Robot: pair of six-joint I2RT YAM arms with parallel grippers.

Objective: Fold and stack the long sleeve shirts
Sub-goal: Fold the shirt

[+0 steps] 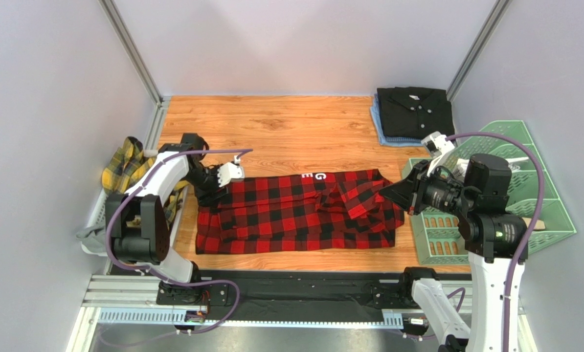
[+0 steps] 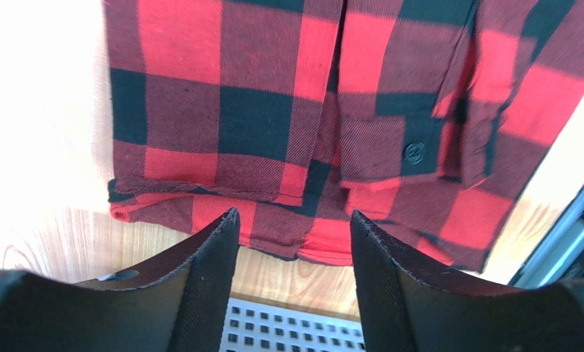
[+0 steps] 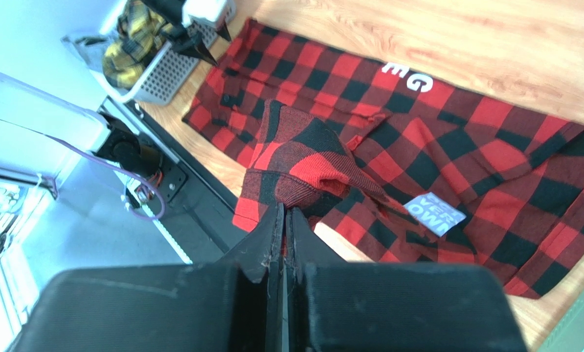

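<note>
Right end effector [image 3: 283,210] pinches the red check shirt [image 1: 287,217]

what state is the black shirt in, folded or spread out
Folded: the black shirt lies as a compact rectangle, collar and button placket facing up, no sleeves showing.

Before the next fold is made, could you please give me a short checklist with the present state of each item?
1. Left gripper open, free of cloth: ok.
2. Right gripper shut on the red check shirt: ok, cloth bunches at its tips.
3. Red check shirt lying flat: not ok, its right side is rumpled.
4. Black shirt folded at the far right corner: ok.
5. Yellow plaid shirt folded: not ok, heaped in the bin at the left.
</note>
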